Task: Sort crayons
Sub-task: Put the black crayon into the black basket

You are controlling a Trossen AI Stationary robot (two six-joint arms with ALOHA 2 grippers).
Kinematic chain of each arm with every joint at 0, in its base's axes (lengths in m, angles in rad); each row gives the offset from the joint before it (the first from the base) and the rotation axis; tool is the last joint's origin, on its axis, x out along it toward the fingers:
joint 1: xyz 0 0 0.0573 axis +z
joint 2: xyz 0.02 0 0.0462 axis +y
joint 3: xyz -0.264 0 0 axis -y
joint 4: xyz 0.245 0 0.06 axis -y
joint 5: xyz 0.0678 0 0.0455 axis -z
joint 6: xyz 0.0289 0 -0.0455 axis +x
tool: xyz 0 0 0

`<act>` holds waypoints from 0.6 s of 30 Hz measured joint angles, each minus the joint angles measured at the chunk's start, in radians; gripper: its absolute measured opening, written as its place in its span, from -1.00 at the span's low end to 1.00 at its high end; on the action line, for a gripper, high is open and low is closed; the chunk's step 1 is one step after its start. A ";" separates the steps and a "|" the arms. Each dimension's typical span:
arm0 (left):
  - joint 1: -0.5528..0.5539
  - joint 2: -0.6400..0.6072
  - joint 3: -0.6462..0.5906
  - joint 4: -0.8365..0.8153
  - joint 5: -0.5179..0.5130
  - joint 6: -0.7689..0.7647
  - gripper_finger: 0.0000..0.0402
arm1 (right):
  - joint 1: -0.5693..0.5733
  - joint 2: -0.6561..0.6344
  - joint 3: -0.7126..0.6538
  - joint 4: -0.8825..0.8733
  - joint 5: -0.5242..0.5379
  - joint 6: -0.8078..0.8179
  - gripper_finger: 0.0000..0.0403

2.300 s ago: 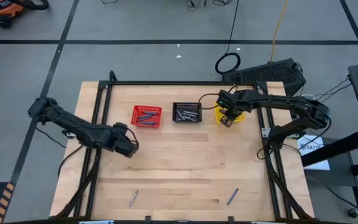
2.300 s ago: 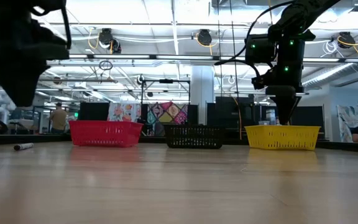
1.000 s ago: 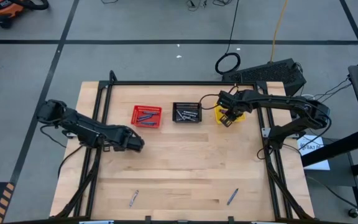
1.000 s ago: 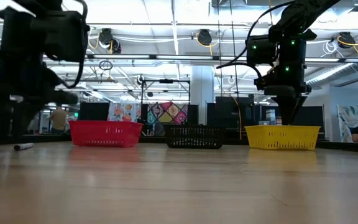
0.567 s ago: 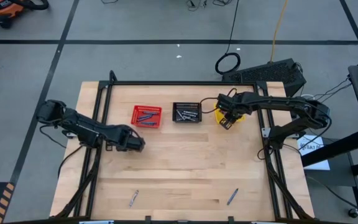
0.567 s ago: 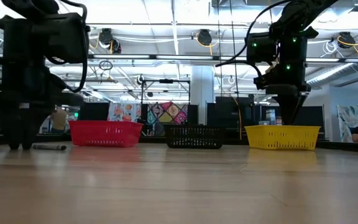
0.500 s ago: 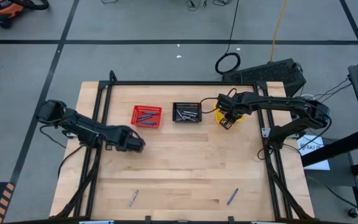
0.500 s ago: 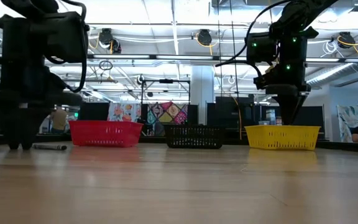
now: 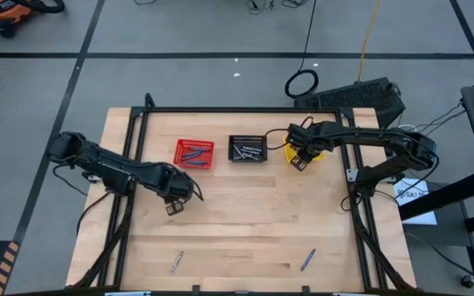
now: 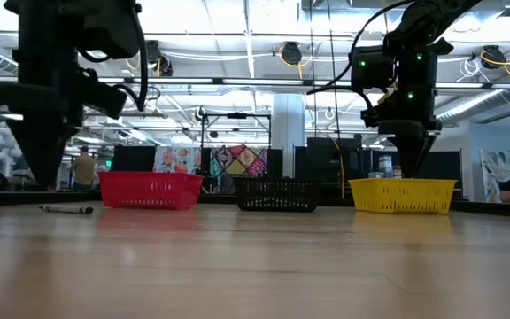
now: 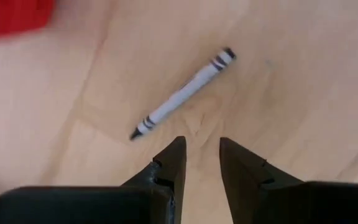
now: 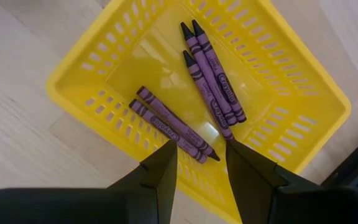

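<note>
A grey crayon (image 11: 182, 94) lies flat on the wood, just beyond the fingertips of my open left gripper (image 11: 202, 146). That gripper (image 9: 178, 200) points down left of the table's middle, a little above the table and touching nothing. In the low view the same crayon (image 10: 67, 209) lies beside it. My right gripper (image 12: 201, 149) hangs open over the yellow basket (image 12: 291, 81), which holds several purple crayons (image 12: 213, 84). More crayons fill the red basket (image 9: 194, 154) and the black basket (image 9: 248, 149).
Two loose crayons lie near the table's front edge: a grey crayon (image 9: 177, 261) and a blue crayon (image 9: 307, 260). The three baskets stand in a row at the far side. A black frame (image 9: 130, 156) runs along the table's edges.
My left gripper came down onto the table by the grey crayon, which slid a little toward the table's right. The gripper then rose off the wood, rolled about its own axis and shifted slightly toward the near edge. Its fingers stayed open.
</note>
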 joint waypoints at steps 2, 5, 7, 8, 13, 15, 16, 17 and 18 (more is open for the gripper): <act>0.012 0.001 0.000 -0.003 0.009 0.156 -0.55 | 0.000 0.000 0.000 0.001 0.000 0.000 -0.39; 0.040 0.001 0.000 -0.008 -0.005 0.319 -0.55 | 0.000 0.000 0.000 0.001 0.000 0.011 -0.39; 0.063 0.001 -0.001 -0.005 -0.007 0.409 -0.55 | 0.000 0.000 0.000 0.001 0.000 0.026 -0.39; 0.076 0.001 -0.002 0.000 -0.007 0.450 -0.55 | 0.000 0.000 0.000 0.001 0.000 0.029 -0.39; 0.120 0.001 -0.020 0.014 0.010 0.599 -0.55 | 0.000 0.000 0.000 0.001 -0.001 0.038 -0.39; 0.121 0.001 -0.025 0.013 0.030 0.621 -0.55 | 0.000 0.000 0.000 0.001 0.000 0.045 -0.39; 0.121 0.001 -0.028 0.013 0.040 0.631 -0.55 | 0.000 0.000 0.000 0.001 -0.001 0.044 -0.39; 0.119 0.001 -0.029 0.007 0.044 0.644 -0.55 | 0.000 0.000 0.000 0.001 -0.001 0.043 -0.39; 0.115 0.001 -0.030 0.004 0.045 0.650 -0.55 | 0.000 0.000 0.000 0.001 0.000 0.042 -0.39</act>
